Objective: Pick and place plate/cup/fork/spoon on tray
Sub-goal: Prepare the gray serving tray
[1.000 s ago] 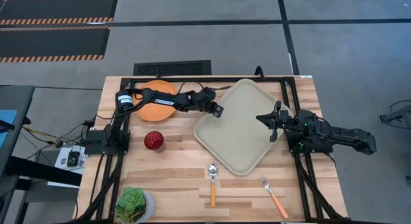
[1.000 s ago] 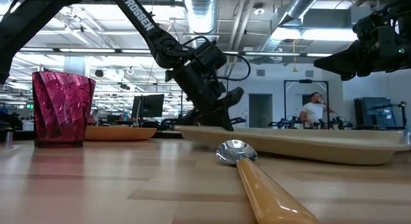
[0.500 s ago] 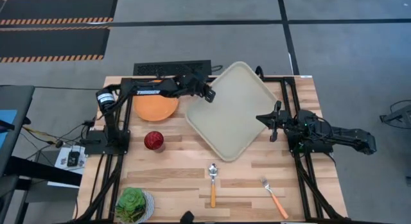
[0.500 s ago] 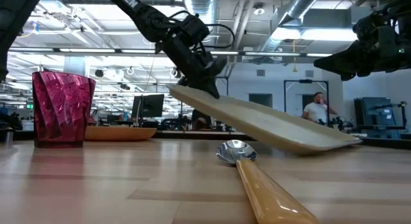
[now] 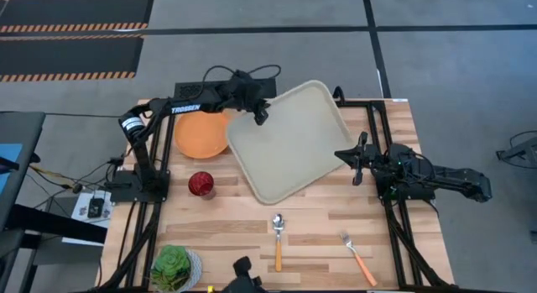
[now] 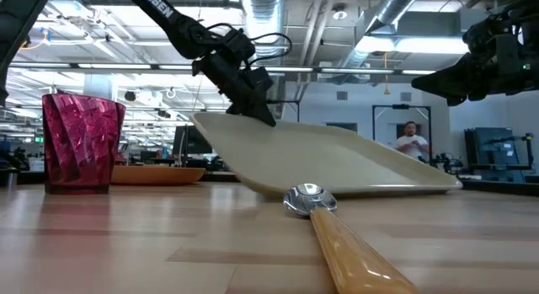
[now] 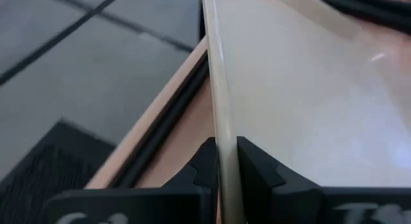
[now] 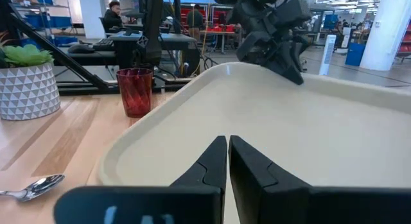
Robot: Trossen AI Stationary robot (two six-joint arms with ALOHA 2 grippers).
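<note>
The beige tray is tilted in the middle of the table, and my left gripper is shut on its far-left rim. The tray also shows in the low view. The orange plate lies flat to the tray's left. The dark red cup stands upright near the plate. The spoon and the fork lie flat near the front edge. My right gripper hovers shut and empty over the tray's right corner. My left gripper pinches the tray's raised rim between its two fingers, one inside the tray and one outside, at the far-left edge. The fingers slant down from the table's far-left side. The held edge is lifted; the tray's opposite side rests on the table.
A small white pot with a green plant stands at the front left corner. Black frame rails run along the table's left and right sides. A person stands in the room behind the table.
My left gripper has risen and gone toward the table's far-left corner, still shut on the tray's rim. The tray, flat at first, has been tipped up at the held edge, turned about and dragged toward the left. Its opposite side has stayed on the table.
</note>
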